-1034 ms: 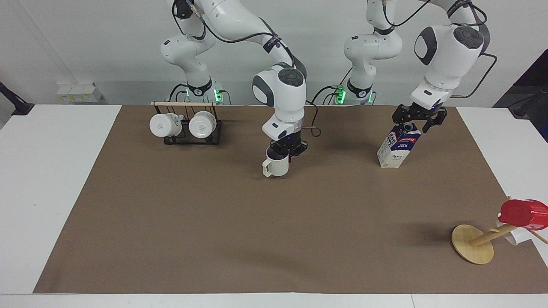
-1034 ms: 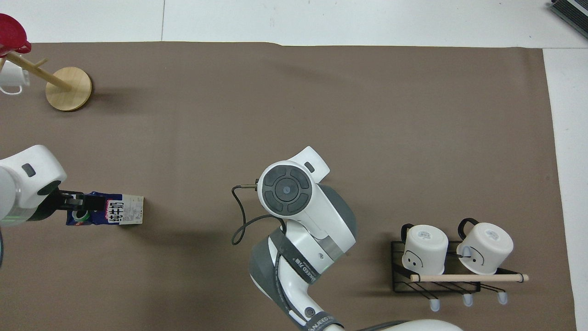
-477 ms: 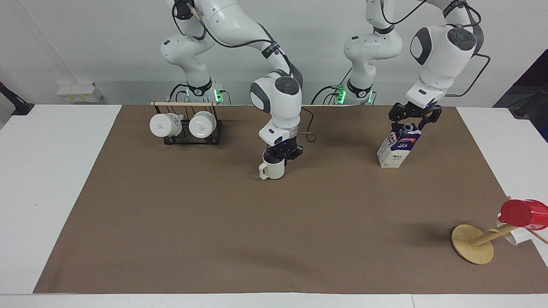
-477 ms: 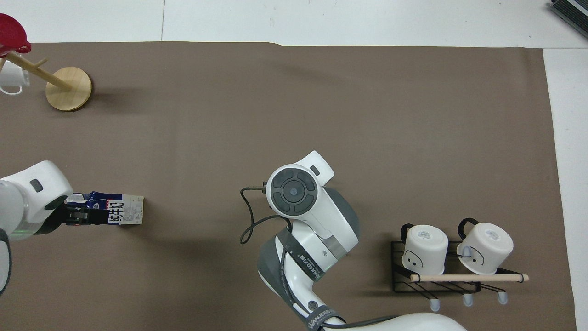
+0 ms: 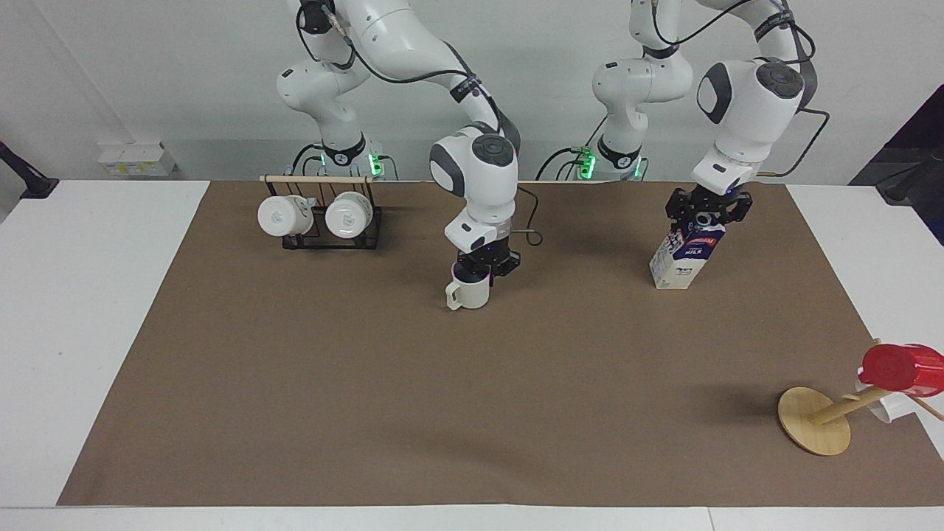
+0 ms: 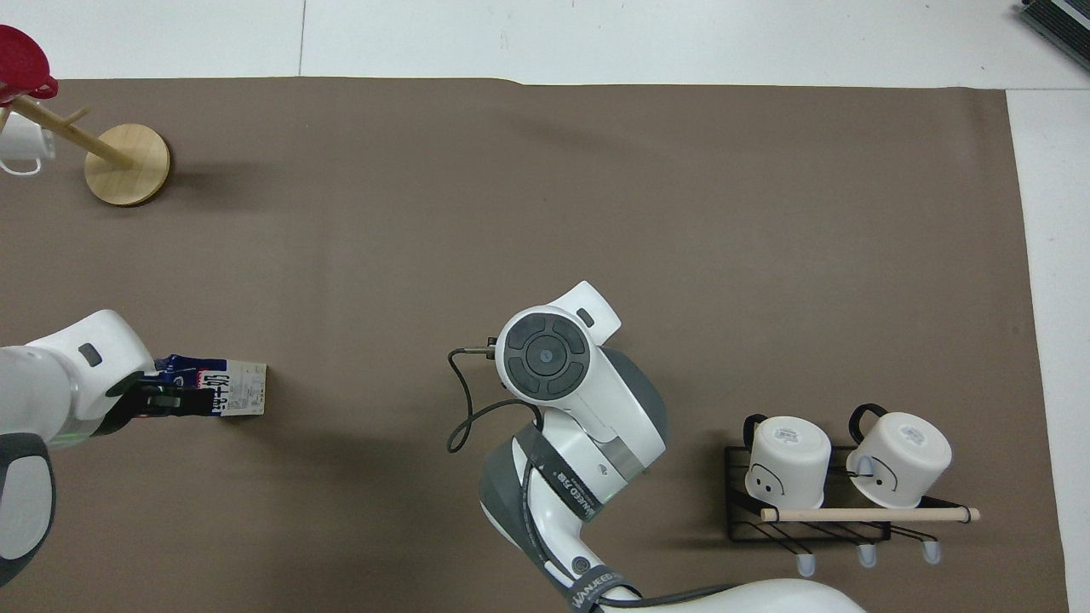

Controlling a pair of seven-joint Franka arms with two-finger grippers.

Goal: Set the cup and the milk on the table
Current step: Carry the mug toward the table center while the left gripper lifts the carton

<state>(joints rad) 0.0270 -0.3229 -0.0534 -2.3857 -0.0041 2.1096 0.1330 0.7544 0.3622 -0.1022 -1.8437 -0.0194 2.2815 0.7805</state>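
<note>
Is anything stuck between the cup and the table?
Nothing visible. The cup already sits on the table, on its brown paper, with the right claw at its rim. The milk stands apart.

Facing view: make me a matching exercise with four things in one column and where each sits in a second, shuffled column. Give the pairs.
Things:
1. cup
2. milk carton
3. red cup
4. two white mugs

Places:
A. on the black wire rack
B. on the tilted wooden stand
C. under the right gripper
D. under the left gripper

Pairs: 1-C, 2-D, 3-B, 4-A
</note>
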